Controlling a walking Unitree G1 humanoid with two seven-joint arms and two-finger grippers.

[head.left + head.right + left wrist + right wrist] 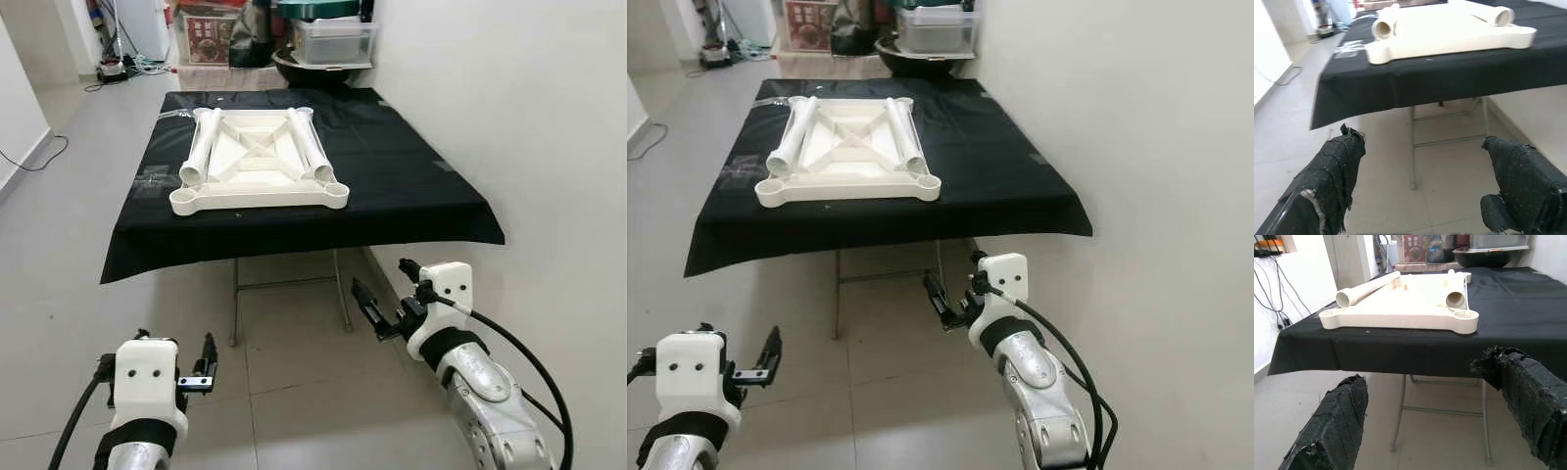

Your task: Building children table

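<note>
Both claws hang apart, empty: left claw (207, 364), right claw (377, 311); ahead of them, tabletop (260, 171) with legs (312, 142) lies on the surface (411, 186).

A black cloth (411, 186) covers a folding table, with storage bins (333, 39), possibly plastic, stacked behind.

head stereo pair: high, facing forward and down, well back from the black-draped table (411, 186) | wrist views: low, a little above tabletop height, looking forward along their fingers (1334, 171) | shared: cream tabletop frame (1400, 313), table's near edge
</note>
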